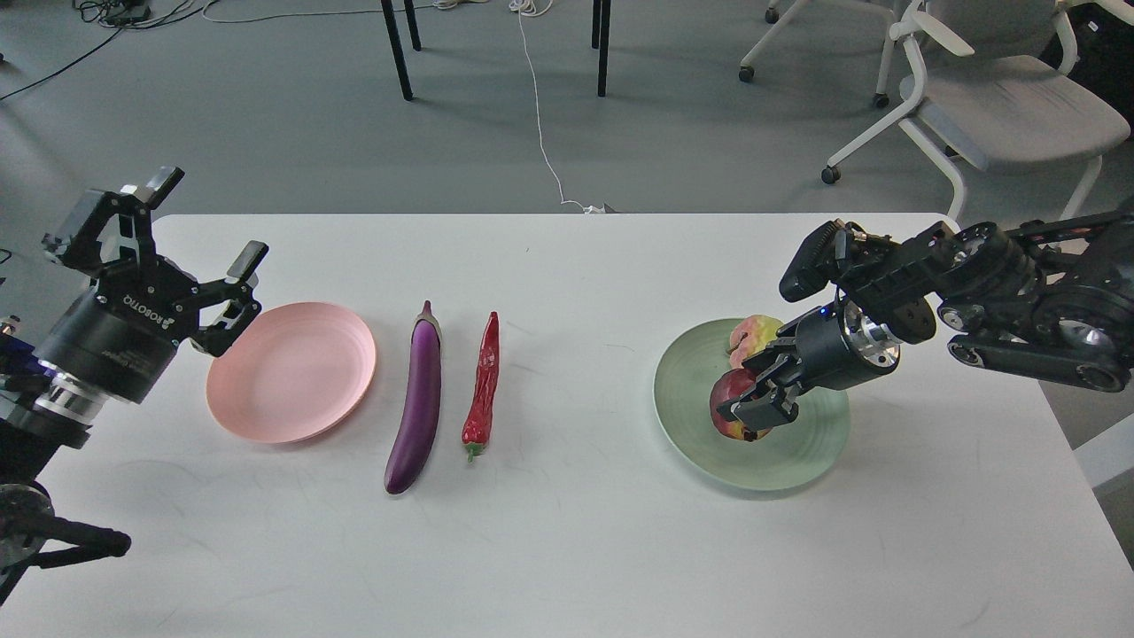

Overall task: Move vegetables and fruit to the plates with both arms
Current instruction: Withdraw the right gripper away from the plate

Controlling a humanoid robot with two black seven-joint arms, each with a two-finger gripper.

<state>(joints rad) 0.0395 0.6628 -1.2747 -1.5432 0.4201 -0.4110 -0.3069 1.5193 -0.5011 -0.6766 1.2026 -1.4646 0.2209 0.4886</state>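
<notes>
My right gripper (749, 403) is shut on the dark red fruit (732, 403) and holds it over the middle of the pale green plate (691, 434). The yellow-green fruit (749, 335) lies on the plate's far rim, partly hidden by the gripper. The purple eggplant (419, 403) and the red chili pepper (483, 385) lie side by side mid-table. The pale pink plate (292, 370) sits left of them, with nothing on it. My left gripper (199, 239) is open, raised over the table's left edge just left of the pink plate.
The white table (567, 549) carries everything. Beyond its far edge are black table legs (397, 49), a white cable on the floor, and a grey office chair (992, 106) at the far right.
</notes>
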